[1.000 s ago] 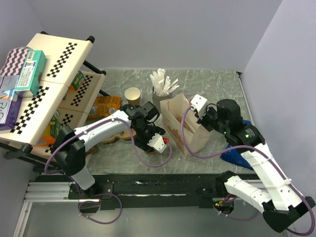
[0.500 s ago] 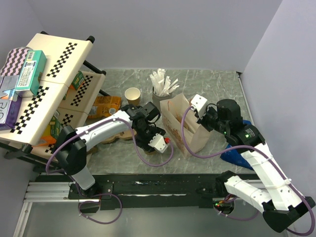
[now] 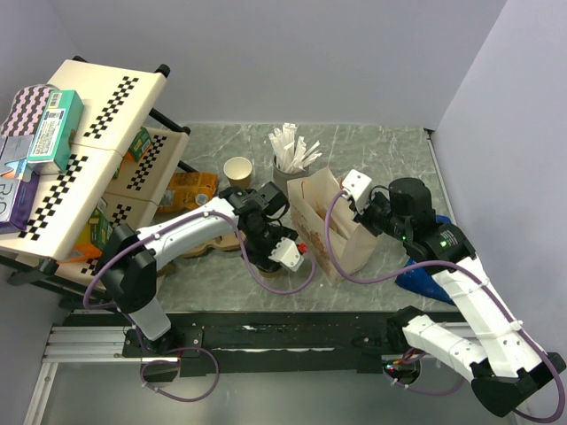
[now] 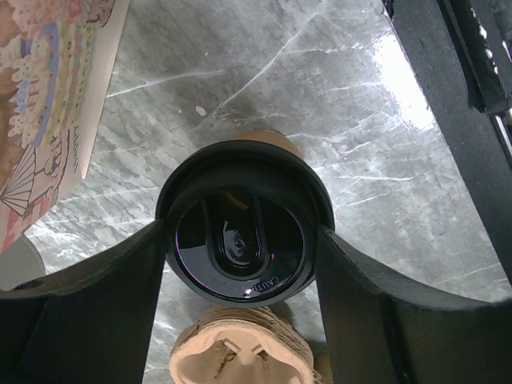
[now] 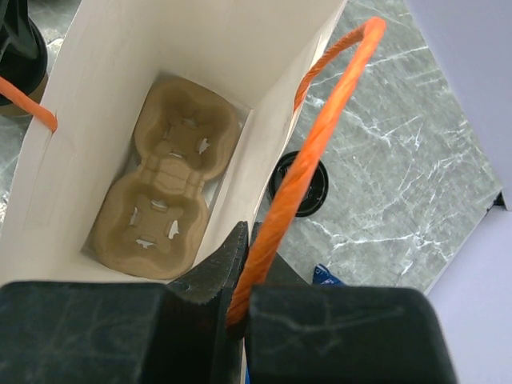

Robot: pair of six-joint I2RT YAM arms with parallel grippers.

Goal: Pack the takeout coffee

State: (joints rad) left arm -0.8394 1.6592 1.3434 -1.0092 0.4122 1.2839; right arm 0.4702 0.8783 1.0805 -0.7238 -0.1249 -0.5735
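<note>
The only lettering clear enough to read is on the black lid [image 4: 240, 240] in the left wrist view: small raised capitals near its lower rim, seen upside down, that look like "CAUTI". The paper bag [image 4: 48, 104] beside it carries printed drawings with markings too blurred to read. In the top view, the print on the teal box [image 3: 55, 128] on the shelf is too small to make out.

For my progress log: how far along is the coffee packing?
Done: carrier lies in the bag, slots empty. In hand: left end effector grips a lidded cup; right end effector holds the bag handle. Left: load that cup, then lid and load the open cup.
</note>
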